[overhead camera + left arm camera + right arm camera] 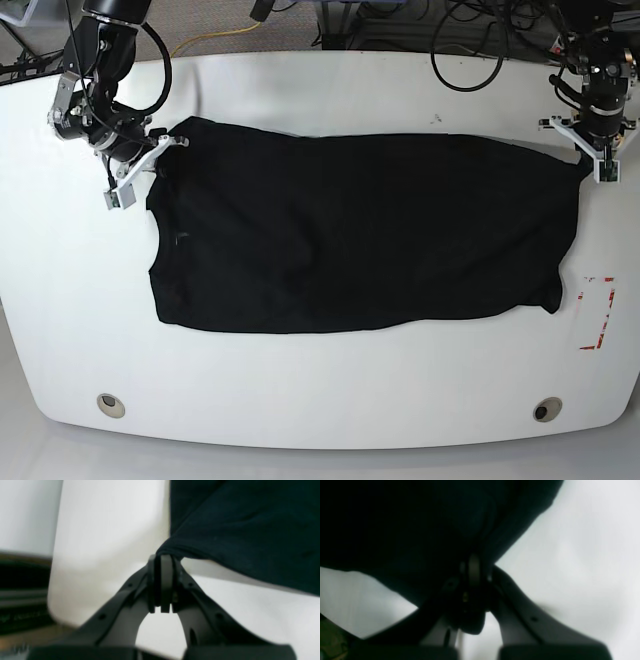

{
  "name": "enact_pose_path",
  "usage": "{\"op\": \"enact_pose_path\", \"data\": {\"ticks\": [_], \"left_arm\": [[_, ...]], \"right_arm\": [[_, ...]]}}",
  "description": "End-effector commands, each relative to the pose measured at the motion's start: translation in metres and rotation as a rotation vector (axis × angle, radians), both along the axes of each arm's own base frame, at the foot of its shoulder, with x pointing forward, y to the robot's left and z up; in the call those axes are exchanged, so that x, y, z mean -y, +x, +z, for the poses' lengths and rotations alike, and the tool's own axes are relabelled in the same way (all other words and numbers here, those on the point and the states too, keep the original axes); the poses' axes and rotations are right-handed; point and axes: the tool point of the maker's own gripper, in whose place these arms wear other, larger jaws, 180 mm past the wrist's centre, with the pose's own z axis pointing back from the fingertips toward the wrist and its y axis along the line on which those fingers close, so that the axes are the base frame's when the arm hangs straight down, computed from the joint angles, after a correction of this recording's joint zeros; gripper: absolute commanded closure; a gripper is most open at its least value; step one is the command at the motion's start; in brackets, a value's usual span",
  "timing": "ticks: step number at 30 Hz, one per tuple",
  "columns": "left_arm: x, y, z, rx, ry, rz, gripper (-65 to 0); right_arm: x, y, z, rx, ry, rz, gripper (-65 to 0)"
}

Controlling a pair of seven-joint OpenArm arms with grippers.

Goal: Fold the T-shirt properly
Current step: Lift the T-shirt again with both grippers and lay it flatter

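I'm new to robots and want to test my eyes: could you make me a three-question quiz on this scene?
1. True or false: both robot hands are closed on the black short-sleeved T-shirt.
2. Fill in the blank: the flat table under it is coloured ____.
3. Which hand grips near the red marks on the table: A) the robot's left hand, or B) the robot's right hand?

Key: 1 true; 2 white; 3 A
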Motion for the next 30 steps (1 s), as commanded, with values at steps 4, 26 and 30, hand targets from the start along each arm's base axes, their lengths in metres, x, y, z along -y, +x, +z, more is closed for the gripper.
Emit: {"op": "enact_pose_path", "data": {"ticks": [4, 26, 30], "left_arm": [[-0.003, -0.008, 0.002, -0.019, 0.029, -0.032, 0.0], [0.082, 0.045, 0.002, 0.137, -0.123, -0.206, 0.0], [0.089, 0.064, 0.016, 0.201, -0.137, -0.204, 0.0]], "right_arm": [[0.009, -0.007, 0.013, 0.046, 0.054, -0.018, 0.0], [0.027, 0.025, 0.021, 0.148, -0.106, -0.05, 0.0], [0.038, 0.054, 0.034, 0.179, -0.228, -0.063, 0.0]]}}
